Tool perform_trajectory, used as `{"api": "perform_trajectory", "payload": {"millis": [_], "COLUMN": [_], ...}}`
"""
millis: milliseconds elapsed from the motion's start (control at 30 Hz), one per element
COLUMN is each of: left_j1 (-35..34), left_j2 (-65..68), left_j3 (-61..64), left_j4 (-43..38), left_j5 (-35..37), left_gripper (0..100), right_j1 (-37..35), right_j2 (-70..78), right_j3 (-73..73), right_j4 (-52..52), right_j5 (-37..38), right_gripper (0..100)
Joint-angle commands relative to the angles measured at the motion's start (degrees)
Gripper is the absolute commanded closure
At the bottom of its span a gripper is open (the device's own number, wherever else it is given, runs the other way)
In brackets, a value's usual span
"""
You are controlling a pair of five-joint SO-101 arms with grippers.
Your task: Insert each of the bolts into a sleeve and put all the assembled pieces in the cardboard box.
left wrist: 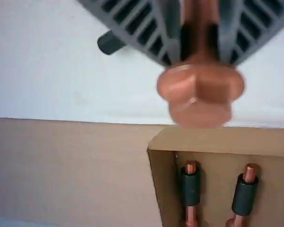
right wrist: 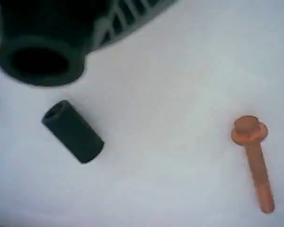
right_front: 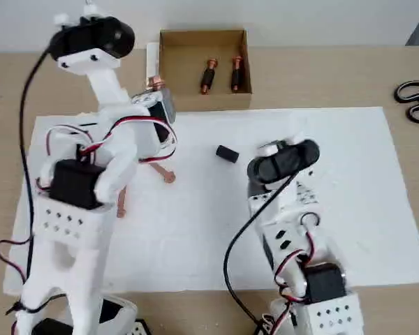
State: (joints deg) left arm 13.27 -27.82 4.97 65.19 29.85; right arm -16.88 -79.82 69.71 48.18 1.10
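1. Your left gripper [left wrist: 196,35] is clamped on the shank of the held bolt [left wrist: 199,92]. The head sticks out, just beside the cardboard box [right_front: 169,70] rim.
2. Your right gripper [right wrist: 52,42] is closed around the held sleeve [right wrist: 40,60], above the paper sheet [right_front: 349,209], bore end facing out.
3. On the sheet lie a loose sleeve [right_front: 227,153], a loose bolt [right_front: 162,172] and a second loose bolt [right_front: 121,204] near the left arm's base. Two assembled pieces [right_front: 208,75] lie in the box.
4. Handling, as a judgement: the bolts look rigid, light and smooth, so they may roll or slip. Take one mid-shank and leave the tip free. The sleeves look short and stiff. Pinch one across its outer wall and keep both ends clear.
5. The left wrist view gives you jaw-on-shank contact, which the wrist motor mostly covers from above. The right wrist view gives you the held sleeve's open bore. The high view gives you the spacing between the arms, the box and the loose parts.
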Motion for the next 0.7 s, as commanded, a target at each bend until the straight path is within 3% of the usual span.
{"api": "perform_trajectory", "payload": {"millis": [0,333,500,667], "left_j1": [0.70,11.69,12.48,12.57], "left_j2": [-1.32,-1.32,-1.32,-1.49], "left_j3": [2.77,12.53,15.60,15.69], "left_j4": [-7.21,-15.74,-21.01,-19.87], "left_j5": [2.20,2.46,2.55,2.55], "left_gripper": [99,99,99,99], "right_j1": [-3.74,-7.87,-7.87,-8.13], "right_j2": [-6.29,-21.14,-23.60,-24.04], "right_j3": [4.31,13.10,14.59,16.88], "right_j4": [-4.79,-5.76,-5.67,-6.11], "right_j5": [-3.34,-3.43,-3.52,-3.52], "right_gripper": [99.5,99.5,99.5,99.5]}}
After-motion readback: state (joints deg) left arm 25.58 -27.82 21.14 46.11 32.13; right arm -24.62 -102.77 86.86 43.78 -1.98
